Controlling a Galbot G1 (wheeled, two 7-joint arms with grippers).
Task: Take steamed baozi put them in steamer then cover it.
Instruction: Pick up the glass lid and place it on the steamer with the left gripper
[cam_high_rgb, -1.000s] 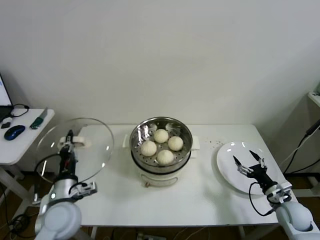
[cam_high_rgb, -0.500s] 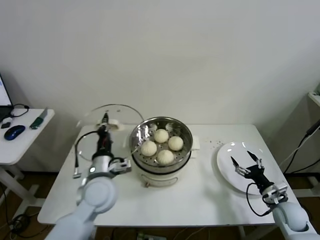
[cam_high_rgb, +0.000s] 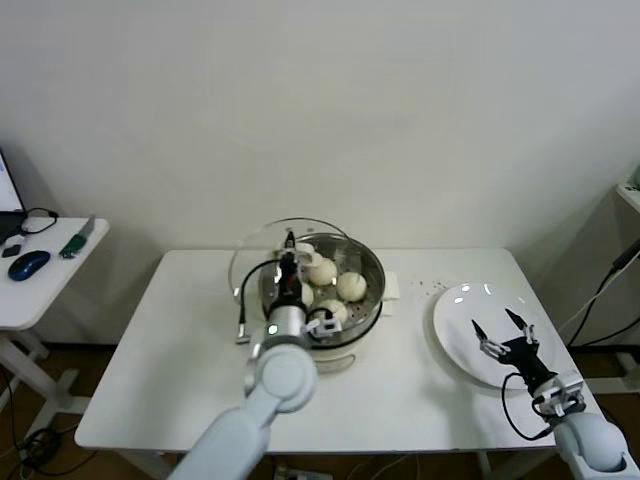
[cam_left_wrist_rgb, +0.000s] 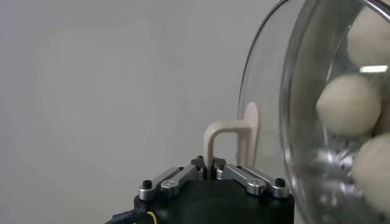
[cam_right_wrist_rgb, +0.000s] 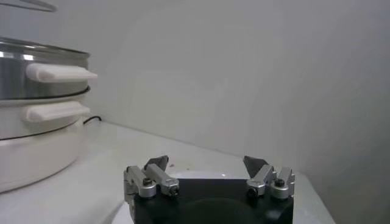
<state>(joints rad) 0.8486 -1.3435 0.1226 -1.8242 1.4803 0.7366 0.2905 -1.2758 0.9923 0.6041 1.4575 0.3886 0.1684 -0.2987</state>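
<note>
Plain off-white wall behind everything, and a white table (cam_high_rgb: 180, 380) in the middle of the shot, set against it. One steamer (cam_high_rgb: 322, 290) sits around the centre of the table, a bit toward the back edge: shiny steel basket on a cream pot base, with white side handles that show up clearly in the right wrist view.

Baozi (cam_high_rgb: 351, 286) count: four round cream buns, all inside the basket. One is partly hidden behind the arm in the head view, and three show through the glass in the left wrist view.

One cover (cam_high_rgb: 262, 262), the clear glass lid with a metal rim. It's held roughly level over the left side of the steamer, overlapping the basket's left rim and not seated on it. The left gripper (cam_high_rgb: 290, 258) has its fingers clamped tight on the lid's cream bar handle (cam_left_wrist_rgb: 226, 141); the left wrist view shows the handle pinched right between them.

One white plate (cam_high_rgb: 462, 325) lies near the right edge of the table. The right gripper (cam_high_rgb: 506, 331) hangs just over it with fingers spread wide, holding nothing.

Off past the left edge is a small white side table (cam_high_rgb: 30, 290) with one blue mouse (cam_high_rgb: 29, 264), a teal-handled tool (cam_high_rgb: 74, 240) and some black cable (cam_high_rgb: 38, 218).
</note>
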